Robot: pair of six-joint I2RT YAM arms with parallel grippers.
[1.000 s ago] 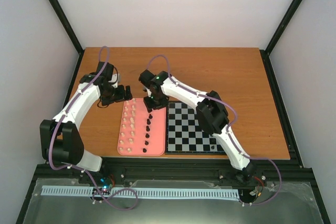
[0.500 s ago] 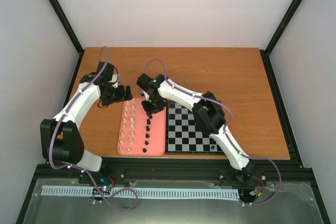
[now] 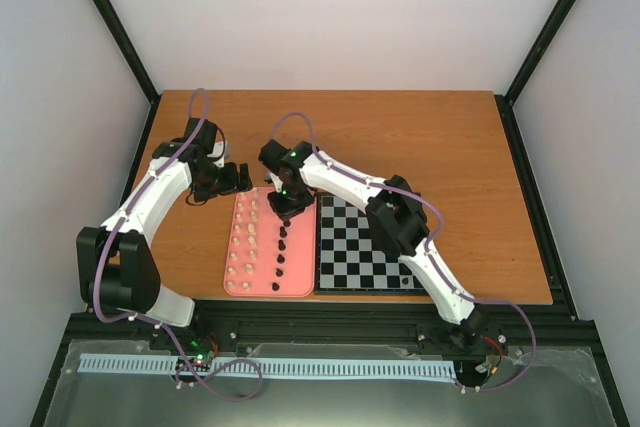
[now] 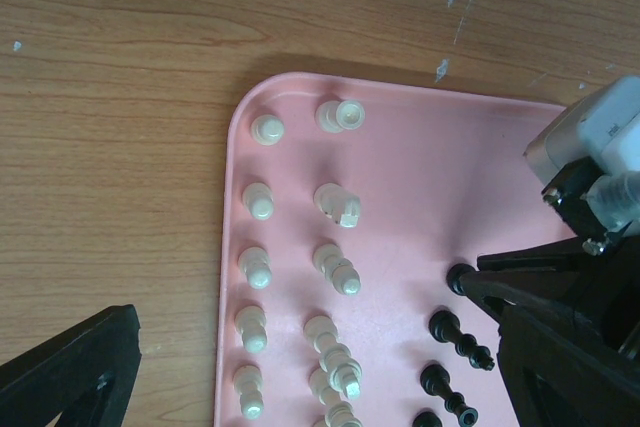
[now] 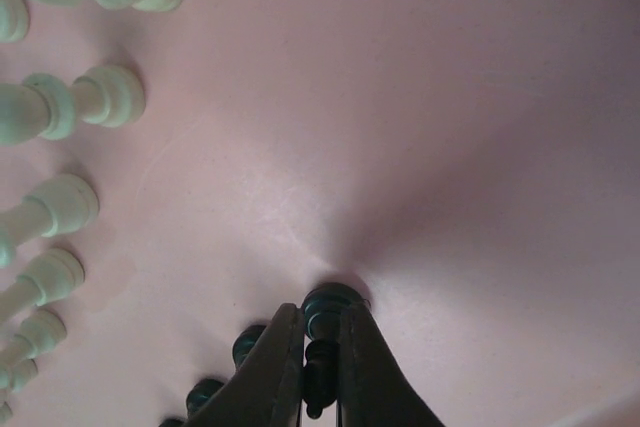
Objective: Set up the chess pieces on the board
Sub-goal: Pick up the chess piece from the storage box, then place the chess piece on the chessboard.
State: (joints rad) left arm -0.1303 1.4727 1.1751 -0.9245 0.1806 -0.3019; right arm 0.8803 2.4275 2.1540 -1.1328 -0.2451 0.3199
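The right arm [image 3: 350,185] reaches far over to the left and bends down over the flat pink plastic tray [image 3: 303,272]. Its right gripper [image 5: 320,332] has its fingers pinched tight on a small black chess piece [image 5: 331,299]. This piece stands on the tray, at the far end of a row of other black pieces [image 3: 281,257]. Rows of cream-white chess pieces [image 4: 335,267] stand close by on the left. The black and pale checked board [image 3: 365,247] lies just beside the tray on the brown wooden table [image 3: 450,147]. The left gripper [image 3: 238,177] hangs by the tray's far corner, fingers wide apart.
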